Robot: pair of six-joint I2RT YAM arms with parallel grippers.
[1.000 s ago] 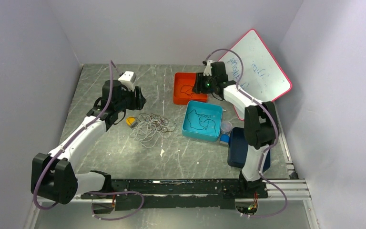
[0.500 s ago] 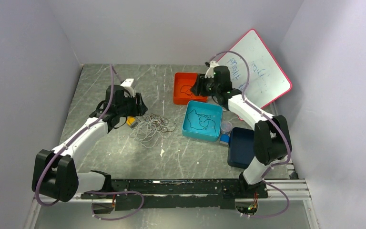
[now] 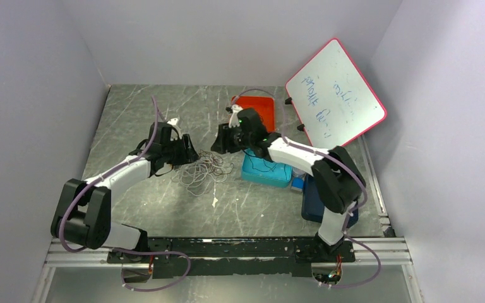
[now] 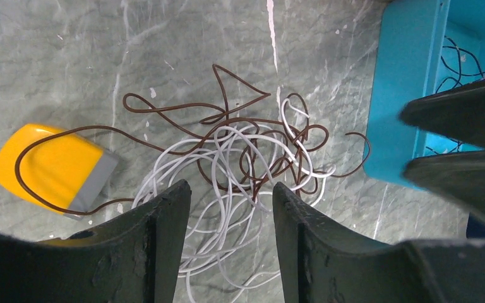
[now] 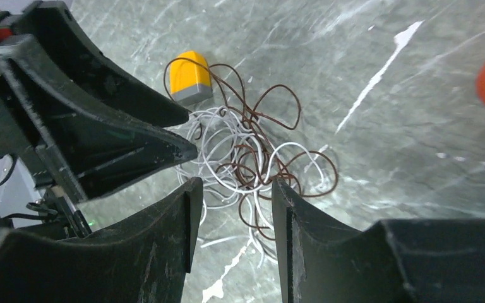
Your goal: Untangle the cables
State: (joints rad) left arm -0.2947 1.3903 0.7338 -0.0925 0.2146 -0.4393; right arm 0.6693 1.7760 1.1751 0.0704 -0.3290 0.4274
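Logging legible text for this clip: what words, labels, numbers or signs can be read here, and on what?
Whiteboard: blue handwriting, too small and blurred to read.
Yellow block: no text visible.
Blue tray: no text visible.

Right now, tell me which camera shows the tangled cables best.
Left wrist: the cables lie nearly whole, brown and white strands distinct. The right wrist view shows them too, but the right gripper covers the near part. The top view gives only a small pale scribble.
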